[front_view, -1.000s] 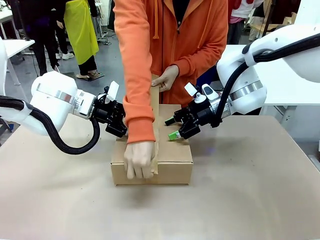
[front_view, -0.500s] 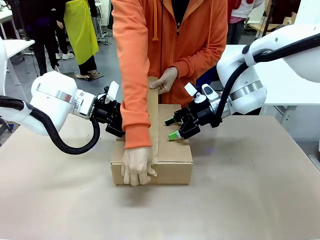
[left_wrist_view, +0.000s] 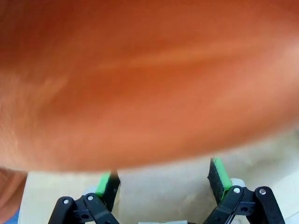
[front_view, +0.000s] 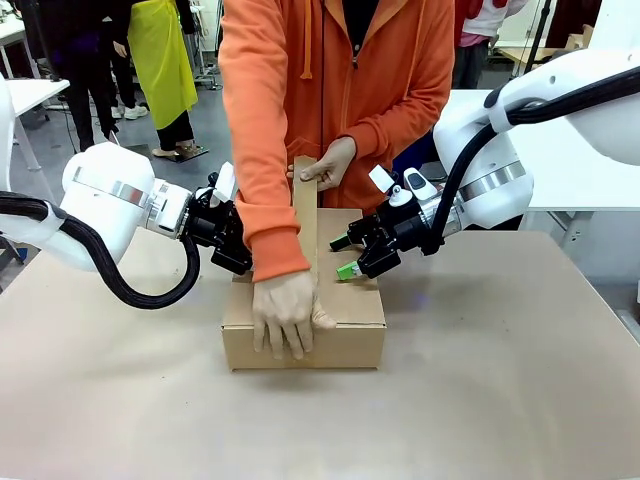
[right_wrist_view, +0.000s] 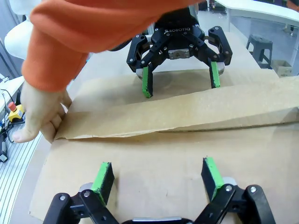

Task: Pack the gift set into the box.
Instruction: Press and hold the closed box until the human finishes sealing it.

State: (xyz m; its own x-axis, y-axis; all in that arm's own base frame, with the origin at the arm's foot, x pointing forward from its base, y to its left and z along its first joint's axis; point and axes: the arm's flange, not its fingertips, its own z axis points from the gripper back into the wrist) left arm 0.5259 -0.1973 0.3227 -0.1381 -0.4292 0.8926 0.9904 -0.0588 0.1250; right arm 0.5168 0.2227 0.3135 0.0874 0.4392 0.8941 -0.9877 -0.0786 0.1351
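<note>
On the pale counter (front_view: 480, 400) the large rectangular brown cardboard box (front_view: 350, 340) sits closed at the middle, its long axis running from the robot's side away toward the person. Nearest the camera, one bare hand of the person (front_view: 285, 315) presses the near end of a brown tape strip (front_view: 306, 215) down over the box's front edge; the strip rises along the central seam to the person's other hand (front_view: 330, 162), which holds its far end up above the box. The seam is thus the line that matters, and it lies between the two arms. The left tool (left_wrist_view: 161, 179), black with green pads, stands at the box's left side, fingers spread wide and holding nothing, aimed across the lid, with the person's orange sleeve (left_wrist_view: 149, 79) close in front of it. The right tool (right_wrist_view: 156, 177) stands at the right side just above the lid, likewise wide open and empty, pointing across the seam straight at the left tool. Both forearms lie nearly level. The gift set is presumably inside the shut box, and the sealing seems to be in the person's hands; neither tool is nearer the tape.
</note>
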